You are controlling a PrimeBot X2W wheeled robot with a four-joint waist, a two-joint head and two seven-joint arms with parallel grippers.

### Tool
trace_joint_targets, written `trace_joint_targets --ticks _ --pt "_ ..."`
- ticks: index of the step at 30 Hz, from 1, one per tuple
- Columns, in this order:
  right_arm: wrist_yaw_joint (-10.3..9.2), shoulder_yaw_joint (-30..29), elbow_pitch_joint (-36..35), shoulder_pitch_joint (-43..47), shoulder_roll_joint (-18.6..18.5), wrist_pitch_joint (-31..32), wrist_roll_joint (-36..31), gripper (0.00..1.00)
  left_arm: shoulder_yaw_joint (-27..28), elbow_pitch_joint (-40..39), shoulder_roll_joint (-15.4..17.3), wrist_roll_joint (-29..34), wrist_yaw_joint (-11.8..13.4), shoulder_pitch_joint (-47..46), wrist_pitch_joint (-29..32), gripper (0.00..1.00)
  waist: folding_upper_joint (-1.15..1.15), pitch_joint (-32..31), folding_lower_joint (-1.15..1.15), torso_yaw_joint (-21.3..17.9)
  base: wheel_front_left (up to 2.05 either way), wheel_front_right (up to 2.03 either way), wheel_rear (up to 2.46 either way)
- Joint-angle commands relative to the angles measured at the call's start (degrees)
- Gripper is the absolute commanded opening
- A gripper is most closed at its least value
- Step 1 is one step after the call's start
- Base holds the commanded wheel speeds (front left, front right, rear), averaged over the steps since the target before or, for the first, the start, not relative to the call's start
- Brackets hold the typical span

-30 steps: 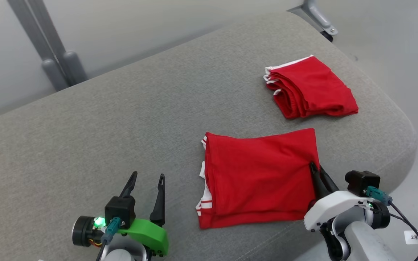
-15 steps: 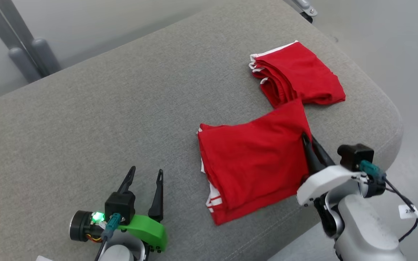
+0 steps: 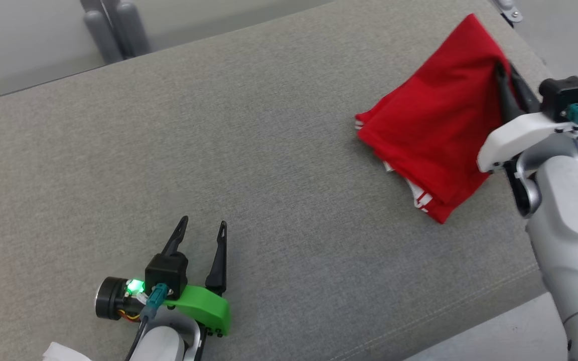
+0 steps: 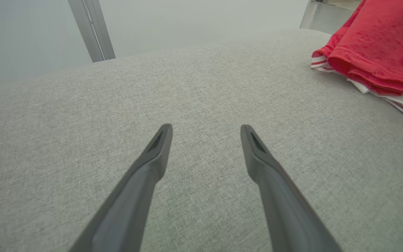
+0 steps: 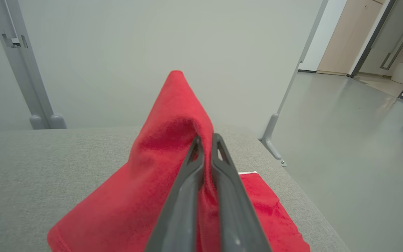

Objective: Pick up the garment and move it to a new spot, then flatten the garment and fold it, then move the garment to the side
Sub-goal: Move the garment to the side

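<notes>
While the right pincer is clamped tight on a raised corner of the red garment, the cloth hangs from its closed fingers in a slanted sheet down and to the pincer's left. Red fabric bunches between and around the two dark fingertips, and a peak of cloth stands above them. The garment's lower folds, which carry white and red striped trim, lie farthest from the grip and appear to rest on the grey fabric-covered bench. In the right wrist view a second red cloth with a white edge lies flat on the bench, below the pincer and slightly to its right, partly covered by the held garment.

The left pincer stands wide open with nothing between its fingers, low over bare bench fabric and well apart from the garment, which lies ahead of it and far to its right. Whether its fingertips touch the bench I cannot tell. Grey metal posts rise beyond the far edge of the bench, ahead of the left pincer. A smooth grey floor stretches away to the right of the right pincer.
</notes>
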Motion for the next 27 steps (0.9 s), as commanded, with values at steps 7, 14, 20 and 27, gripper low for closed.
trace_joint_targets --ticks 7,14,20,27 --pt "-0.04 -6.99 5.94 -3.1 -6.14 -0.16 -5.12 0.0 0.25 -0.2 0.35 0.28 0.49 -0.64 -0.15 1.0 0.0 1.5 0.0 5.17 0.0 0.0 0.0" --pt "-0.05 -12.95 8.19 -4.48 -9.12 -0.16 -10.24 0.0 0.57 -0.15 0.35 0.96 0.73 -1.41 -0.15 1.0 0.0 2.43 0.0 6.36 0.0 0.0 0.0" --pt "-0.05 -20.3 9.81 -4.95 -11.12 -0.16 -14.94 0.0 0.54 -0.43 0.35 1.53 0.45 -2.05 -0.15 1.0 0.0 3.23 0.0 7.29 0.0 0.0 0.0" --pt "-0.05 -26.59 9.74 -4.41 -12.23 -0.15 -22.01 0.0 0.62 -0.39 0.35 2.42 0.42 -2.86 -0.15 1.0 0.0 4.21 0.0 8.48 0.0 0.0 0.0"
